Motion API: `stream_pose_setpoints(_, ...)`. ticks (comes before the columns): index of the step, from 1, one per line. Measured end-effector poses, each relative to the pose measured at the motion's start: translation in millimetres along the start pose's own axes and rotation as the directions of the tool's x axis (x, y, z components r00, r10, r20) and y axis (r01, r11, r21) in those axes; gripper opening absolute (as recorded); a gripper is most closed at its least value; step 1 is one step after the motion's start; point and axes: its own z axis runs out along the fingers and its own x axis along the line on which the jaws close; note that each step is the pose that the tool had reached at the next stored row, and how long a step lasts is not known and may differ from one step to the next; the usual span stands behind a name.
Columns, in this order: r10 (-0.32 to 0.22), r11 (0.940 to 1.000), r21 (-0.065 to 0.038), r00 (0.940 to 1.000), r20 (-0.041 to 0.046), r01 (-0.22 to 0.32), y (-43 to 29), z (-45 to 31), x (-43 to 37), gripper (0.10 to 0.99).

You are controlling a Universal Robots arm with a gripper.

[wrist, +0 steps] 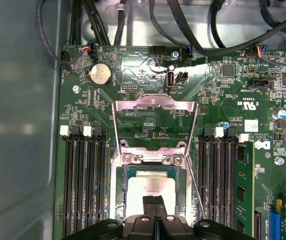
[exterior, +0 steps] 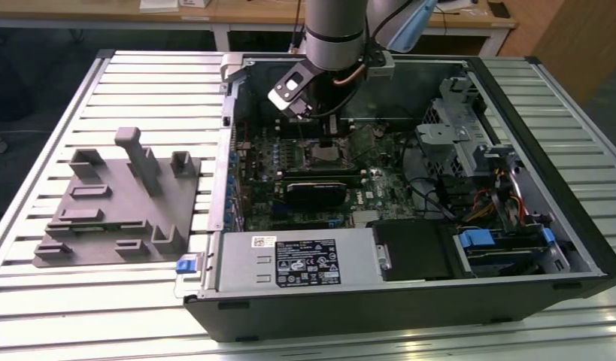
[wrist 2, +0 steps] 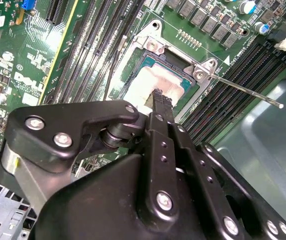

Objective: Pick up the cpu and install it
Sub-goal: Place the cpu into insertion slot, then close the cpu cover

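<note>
The cpu (wrist: 150,184) (wrist 2: 150,80), a small square chip with a pale silver top, lies flat inside the metal-framed socket (wrist: 118,190) on the green motherboard. The socket's load frame (wrist: 155,107) stands hinged open and its thin lever (wrist 2: 247,91) sticks out to one side. My gripper (wrist: 154,201) (wrist 2: 156,95) is shut, its two black fingers pressed together with nothing between them. Their tip is right over the middle of the cpu. In the exterior view the gripper (exterior: 328,141) reaches down into the open computer case above the socket.
A grey moulded tray (exterior: 117,203) with upright blocks sits on the slatted table at the exterior view's left. In the case are a power supply (exterior: 298,259), a black card (exterior: 313,192), a drive cage (exterior: 468,131) and cables. Memory slots (wrist: 83,185) flank the socket.
</note>
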Motion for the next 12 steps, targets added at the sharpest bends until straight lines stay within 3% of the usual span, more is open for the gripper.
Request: stream_pose_setpoints(12, 0.0, 1.0, 0.0, 1.0, 0.0, 0.0, 0.0, -0.5, 0.0, 0.106)
